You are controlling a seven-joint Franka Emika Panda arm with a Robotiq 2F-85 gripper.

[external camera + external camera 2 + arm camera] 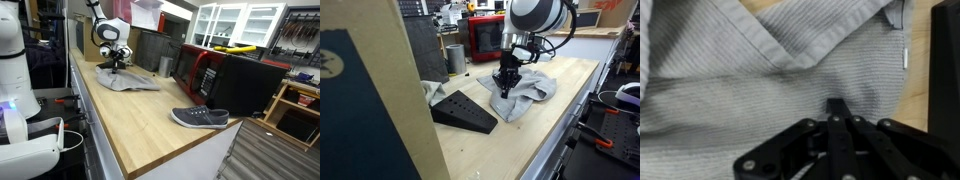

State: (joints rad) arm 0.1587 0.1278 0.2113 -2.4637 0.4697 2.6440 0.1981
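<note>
Fingers [836,112] pinching grey ribbed cloth [750,90], rumpled, hemmed edges

No word, brand or number can be read in any view. The small white tag [906,58] sewn on the grey ribbed cloth [760,90] is too blurred to read. The pale emblem [328,65] on the dark blue panel [355,120] shows no letters.

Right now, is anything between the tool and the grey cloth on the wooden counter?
Nothing visible. The tool is shut, tips down on the crumpled grey ribbed cloth; the wrist view shows only fabric at them. The black wedge-shaped block lies beside the cloth, clear of the tool.
</note>
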